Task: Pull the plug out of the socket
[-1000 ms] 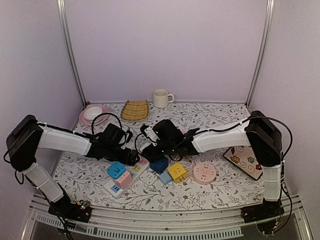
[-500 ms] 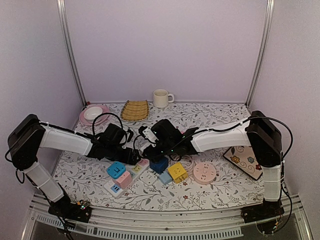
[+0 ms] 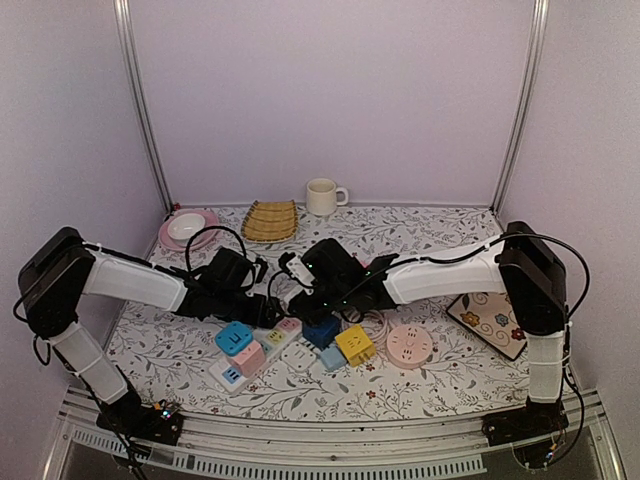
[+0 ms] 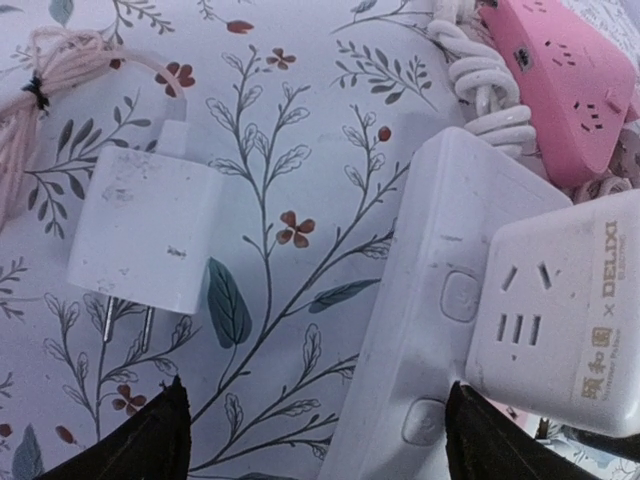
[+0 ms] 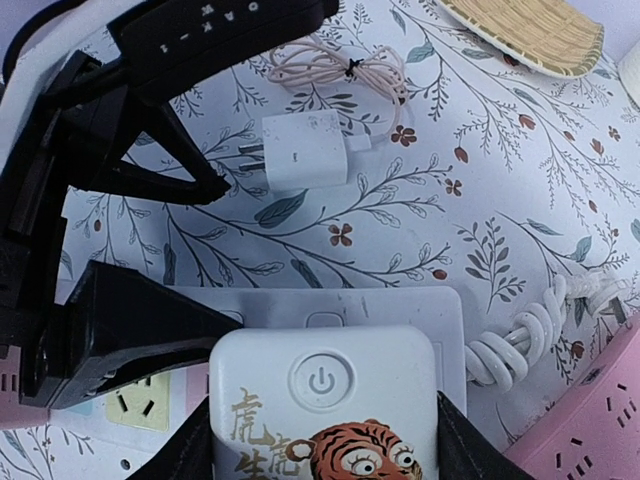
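A white cube plug (image 5: pixel 325 415) with a power button and a tiger print sits over the end of a white power strip (image 5: pixel 330 300). My right gripper (image 5: pixel 325 450) is shut on it, one finger on each side. Whether its pins are still in the socket is hidden. The left wrist view shows the cube's side (image 4: pixel 565 320), marked DELIXI, on the strip (image 4: pixel 430 300). My left gripper (image 4: pixel 328 440) is open and straddles the strip's end, with one finger (image 4: pixel 150 445) over the table and the other by the cube. From above the two grippers (image 3: pixel 262 308) (image 3: pixel 300 298) meet over the strip.
A loose white charger (image 4: pixel 145 240) with a pink cable (image 5: pixel 335 70) lies on the table just beyond the strip. A pink power strip (image 4: pixel 570 80) and a coiled white cord (image 5: pixel 520 345) lie to the right. Blue, pink and yellow cube adapters (image 3: pixel 355 343) crowd the strip's near end.
Both grippers have shifted only slightly, a little nearer the front. The grip on the tiger cube is new.
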`<action>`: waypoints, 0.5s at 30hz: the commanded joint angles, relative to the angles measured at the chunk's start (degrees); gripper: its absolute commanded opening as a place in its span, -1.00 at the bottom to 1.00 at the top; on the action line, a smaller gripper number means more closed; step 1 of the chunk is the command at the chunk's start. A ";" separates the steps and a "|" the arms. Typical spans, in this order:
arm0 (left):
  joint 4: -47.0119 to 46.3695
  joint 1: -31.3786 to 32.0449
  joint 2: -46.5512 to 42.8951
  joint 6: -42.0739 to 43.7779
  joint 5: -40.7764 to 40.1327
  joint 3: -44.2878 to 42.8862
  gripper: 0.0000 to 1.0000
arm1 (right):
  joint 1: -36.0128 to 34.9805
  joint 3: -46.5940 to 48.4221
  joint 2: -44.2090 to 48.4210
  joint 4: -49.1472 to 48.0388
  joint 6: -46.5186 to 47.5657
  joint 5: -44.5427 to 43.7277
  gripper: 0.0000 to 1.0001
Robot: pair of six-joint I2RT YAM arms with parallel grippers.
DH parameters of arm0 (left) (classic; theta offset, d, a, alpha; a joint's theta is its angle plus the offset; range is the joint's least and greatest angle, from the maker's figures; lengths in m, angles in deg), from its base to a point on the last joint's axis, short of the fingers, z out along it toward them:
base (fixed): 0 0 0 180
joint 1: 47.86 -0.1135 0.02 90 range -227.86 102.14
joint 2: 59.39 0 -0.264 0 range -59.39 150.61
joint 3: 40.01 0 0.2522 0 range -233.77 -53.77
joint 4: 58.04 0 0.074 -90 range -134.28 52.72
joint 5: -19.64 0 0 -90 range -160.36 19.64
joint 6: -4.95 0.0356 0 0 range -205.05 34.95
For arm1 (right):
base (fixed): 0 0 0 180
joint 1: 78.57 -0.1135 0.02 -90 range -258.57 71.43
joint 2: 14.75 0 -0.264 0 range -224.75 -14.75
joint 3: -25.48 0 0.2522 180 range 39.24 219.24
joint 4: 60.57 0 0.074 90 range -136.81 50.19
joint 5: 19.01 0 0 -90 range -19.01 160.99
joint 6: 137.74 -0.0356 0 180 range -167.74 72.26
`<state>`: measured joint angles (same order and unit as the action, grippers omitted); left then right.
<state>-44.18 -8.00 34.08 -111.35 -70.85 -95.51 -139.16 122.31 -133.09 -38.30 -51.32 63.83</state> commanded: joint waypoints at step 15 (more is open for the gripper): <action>5.43 -0.13 2.86 0.47 -2.93 2.36 0.75 | -2.33 2.72 9.38 -0.78 0.50 -5.95 -0.32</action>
<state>-45.62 -7.87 34.39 -111.66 -70.81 -95.38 -140.19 121.98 -130.29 -33.62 -52.48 61.56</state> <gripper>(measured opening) 0.877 0.588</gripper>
